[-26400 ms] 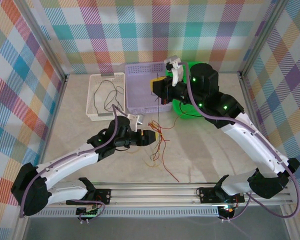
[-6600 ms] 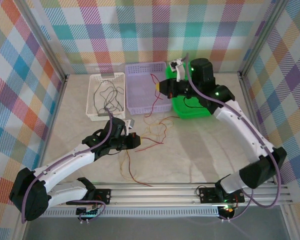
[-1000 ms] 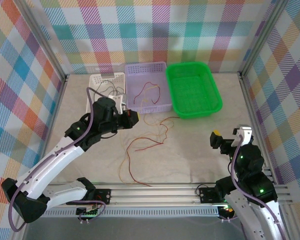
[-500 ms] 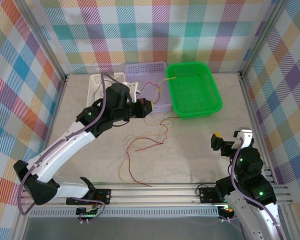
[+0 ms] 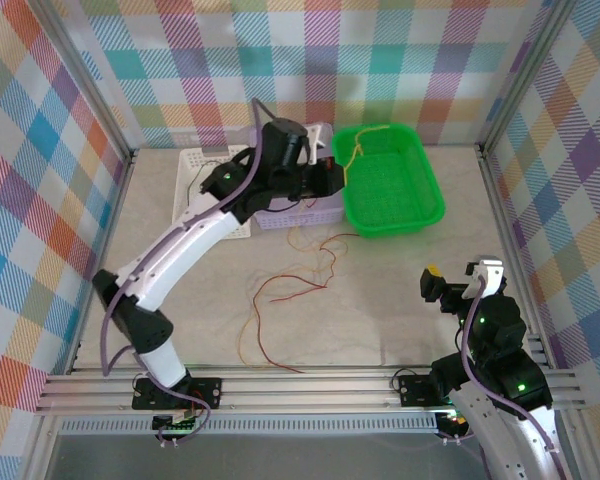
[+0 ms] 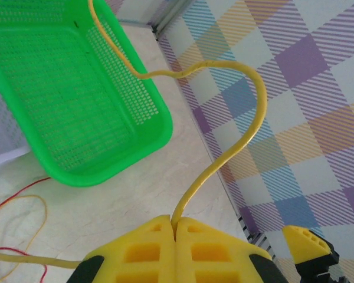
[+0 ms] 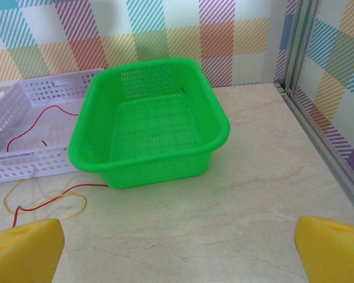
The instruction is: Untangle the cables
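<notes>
Left gripper point(image 6: 176, 227) clenched on yellow cable point(image 6: 224, 157), above green basket point(image 7: 153, 168). Right gripper point(image 7: 177, 239) released, idle. Red-orange tangle point(image 5: 285, 283) unsorted mid-table. Roughly halfway.

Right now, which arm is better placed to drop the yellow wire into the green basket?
Left. The left claw is shut on the wire beside the basket, the wire's end over it. The right claw is open and empty, back near its base.
</notes>
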